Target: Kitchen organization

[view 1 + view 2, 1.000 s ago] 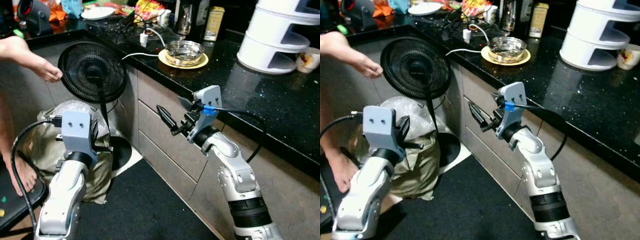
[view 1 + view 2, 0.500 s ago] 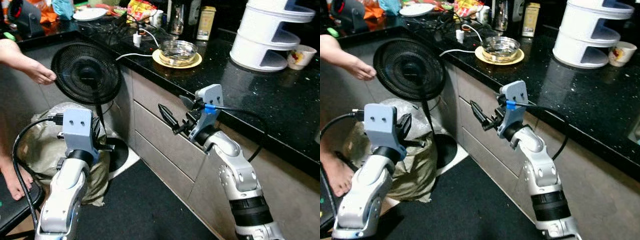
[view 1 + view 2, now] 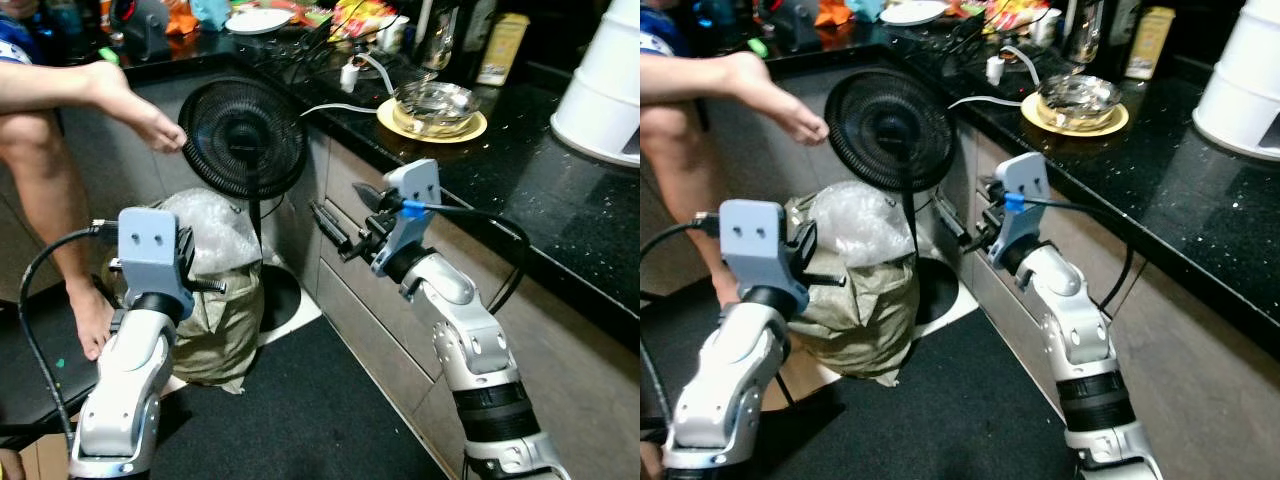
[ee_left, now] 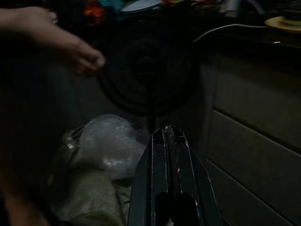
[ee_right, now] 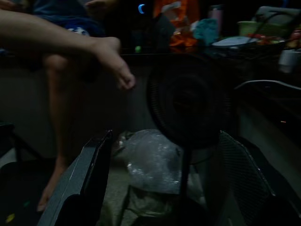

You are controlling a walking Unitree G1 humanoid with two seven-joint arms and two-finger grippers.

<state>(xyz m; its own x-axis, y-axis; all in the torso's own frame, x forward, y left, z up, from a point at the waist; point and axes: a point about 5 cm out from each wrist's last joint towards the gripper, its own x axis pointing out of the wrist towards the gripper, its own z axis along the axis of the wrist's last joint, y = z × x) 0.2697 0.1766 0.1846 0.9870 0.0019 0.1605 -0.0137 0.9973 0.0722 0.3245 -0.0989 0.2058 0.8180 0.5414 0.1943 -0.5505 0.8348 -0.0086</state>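
Note:
A black pedestal fan (image 3: 245,140) stands on the floor against the corner of the cabinets. A person's bare foot (image 3: 140,108) is near its rim on the left. My right gripper (image 3: 334,198) is raised in front of the drawer fronts (image 3: 375,300), just right of the fan, pointing at it. It is open and holds nothing; in the right wrist view its fingers (image 5: 94,174) stand wide apart around the fan (image 5: 188,101). My left gripper (image 4: 169,129) is shut and empty, held low over a stuffed bag (image 3: 215,290), aimed at the fan.
The olive bag with bubble wrap (image 3: 855,225) sits at the fan's foot. On the black counter (image 3: 530,170) are a glass bowl on a yellow plate (image 3: 432,105), a white cable with a plug (image 3: 350,75) and a white tiered container (image 3: 605,85). The person's legs (image 3: 60,200) are on my left.
The camera has swung left, so the whole scene slid right. Both arms keep their pose. The right gripper now sits closer to the fan, and the foot is still near the fan's rim.

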